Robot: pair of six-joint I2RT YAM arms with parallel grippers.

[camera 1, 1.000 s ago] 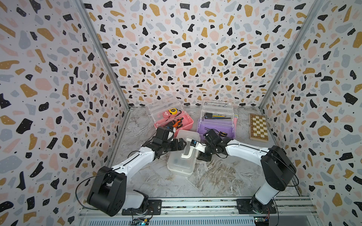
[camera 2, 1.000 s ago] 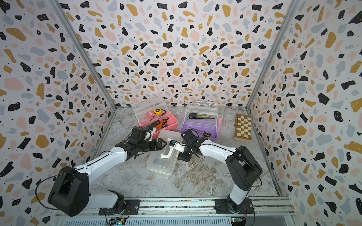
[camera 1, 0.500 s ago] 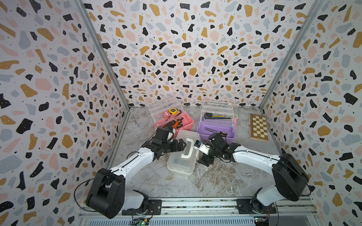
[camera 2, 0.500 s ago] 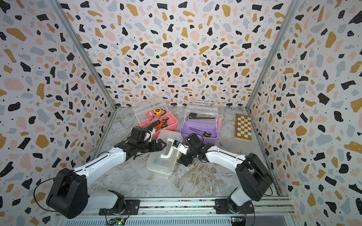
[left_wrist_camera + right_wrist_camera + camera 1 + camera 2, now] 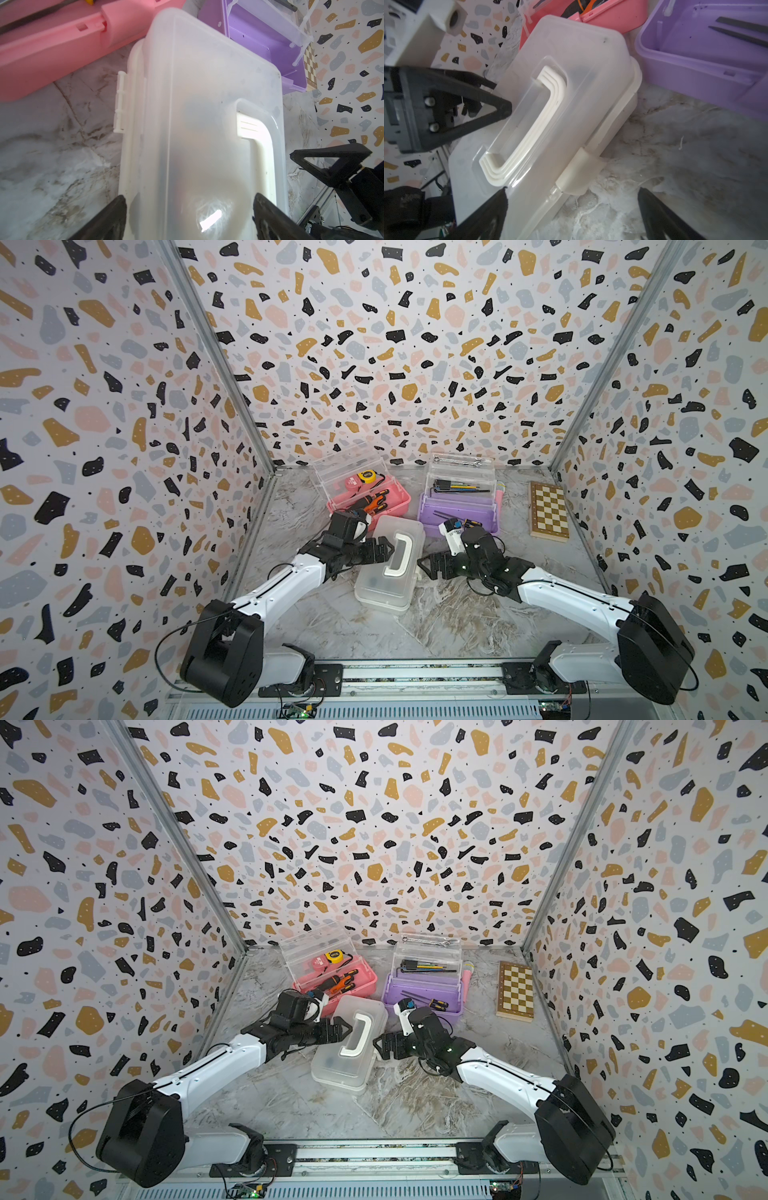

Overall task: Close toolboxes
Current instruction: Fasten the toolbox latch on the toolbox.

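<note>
The white toolbox (image 5: 388,568) (image 5: 349,1048) lies mid-table with its clear lid down and its white handle (image 5: 529,133) flat in the lid's recess. My left gripper (image 5: 384,549) (image 5: 189,197) is open, its fingers spread over the lid's left side. Just off the box's right side, my right gripper (image 5: 424,566) (image 5: 573,189) is open and empty, next to the white latch (image 5: 581,172). Behind stand the pink toolbox (image 5: 388,506) and the purple toolbox (image 5: 457,516), both with clear lids raised and tools inside.
A wooden chessboard (image 5: 548,510) lies flat at the back right by the wall. Patterned walls close the table on three sides. The pink toolbox and the purple toolbox stand close behind the white one, almost touching its far end.
My right gripper opened and drew back to the right. The handle stayed flat on the lid. The left gripper barely moved.
</note>
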